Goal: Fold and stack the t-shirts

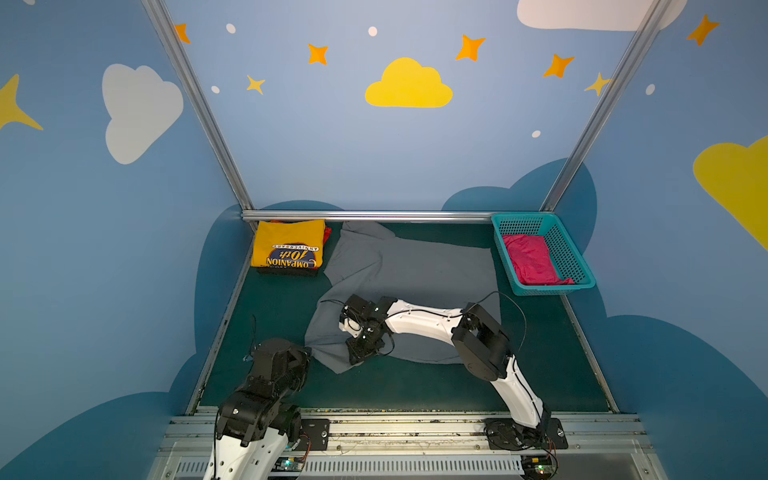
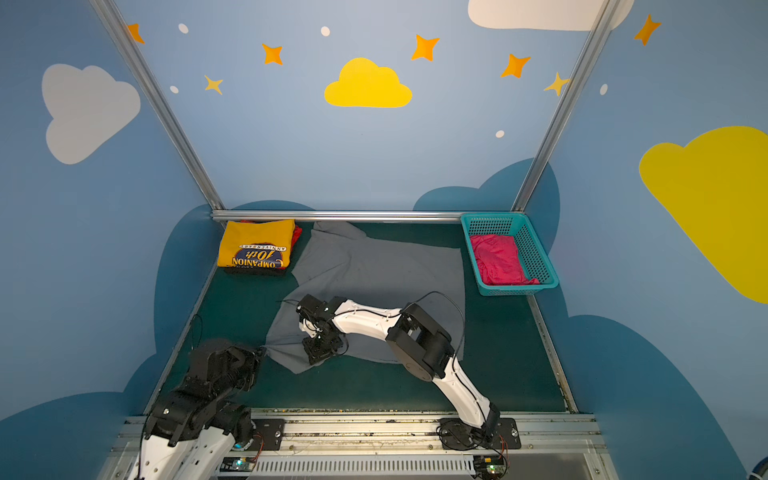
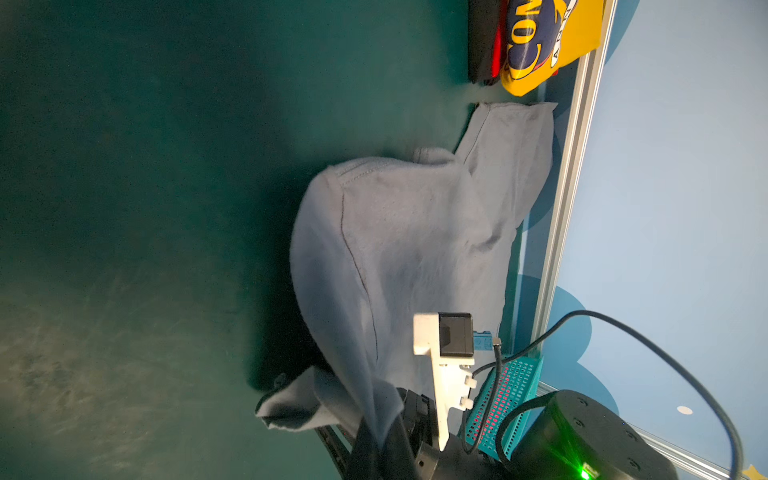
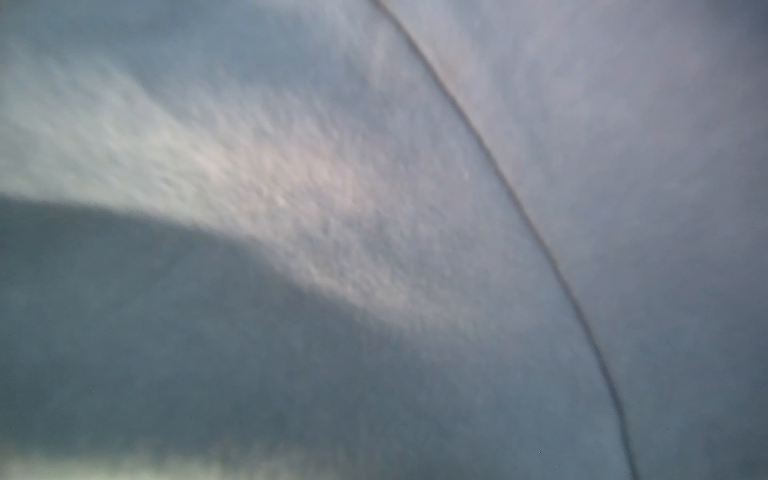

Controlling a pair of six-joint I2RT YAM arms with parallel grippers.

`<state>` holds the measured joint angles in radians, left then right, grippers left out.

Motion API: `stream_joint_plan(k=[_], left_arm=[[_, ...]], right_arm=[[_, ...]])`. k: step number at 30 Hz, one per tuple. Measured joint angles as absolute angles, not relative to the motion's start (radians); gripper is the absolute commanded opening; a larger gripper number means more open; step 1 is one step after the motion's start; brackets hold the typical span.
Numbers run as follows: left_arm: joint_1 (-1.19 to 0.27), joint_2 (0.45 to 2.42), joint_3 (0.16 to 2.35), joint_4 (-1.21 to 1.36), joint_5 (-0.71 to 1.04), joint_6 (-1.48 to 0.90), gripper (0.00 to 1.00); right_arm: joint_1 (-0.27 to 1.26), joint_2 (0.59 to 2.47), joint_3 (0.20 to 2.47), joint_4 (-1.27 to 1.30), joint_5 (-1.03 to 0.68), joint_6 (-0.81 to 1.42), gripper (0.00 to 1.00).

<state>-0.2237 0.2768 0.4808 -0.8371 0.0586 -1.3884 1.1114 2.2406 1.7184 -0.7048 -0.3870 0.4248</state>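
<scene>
A slate-grey t-shirt (image 1: 411, 270) (image 2: 374, 270) lies spread over the green mat in both top views. My left gripper (image 1: 306, 350) (image 3: 376, 432) is shut on its front left corner, and cloth drapes out from between the fingers in the left wrist view. My right gripper (image 1: 359, 358) (image 2: 313, 356) points down onto the shirt's front edge, close beside the left one, and its jaws are hidden. The right wrist view shows only grey cloth (image 4: 374, 187) with a seam. A folded yellow t-shirt (image 1: 291, 249) tops a pile at the back left. A pink t-shirt (image 1: 532, 259) lies in the basket.
The teal basket (image 1: 540, 222) stands at the back right corner, against the aluminium rail (image 1: 374, 216). Red and dark folded cloth (image 3: 486, 41) lies under the yellow shirt. The right arm (image 1: 424, 322) stretches over the grey shirt. Walls enclose the mat on three sides.
</scene>
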Motion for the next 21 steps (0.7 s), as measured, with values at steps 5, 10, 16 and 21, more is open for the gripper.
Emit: stream_joint_plan(k=[5, 10, 16, 21], left_arm=[[-0.224, 0.276, 0.509, -0.912, 0.062, -1.361, 0.08], [-0.224, 0.233, 0.520, -1.019, 0.067, -1.345, 0.11], [-0.224, 0.160, 0.522, -1.100, 0.085, -1.346, 0.31], [-0.224, 0.121, 0.531, -1.117, 0.098, -1.342, 0.50]], right_arm=[[1.110, 2.238, 1.695, -0.737, -0.457, 0.384, 0.20], [1.109, 2.223, 1.660, -0.791, -0.517, 0.337, 0.18], [1.108, 2.165, 1.605, -0.868, -0.539, 0.294, 0.18], [1.106, 2.095, 1.597, -0.896, -0.552, 0.280, 0.20]])
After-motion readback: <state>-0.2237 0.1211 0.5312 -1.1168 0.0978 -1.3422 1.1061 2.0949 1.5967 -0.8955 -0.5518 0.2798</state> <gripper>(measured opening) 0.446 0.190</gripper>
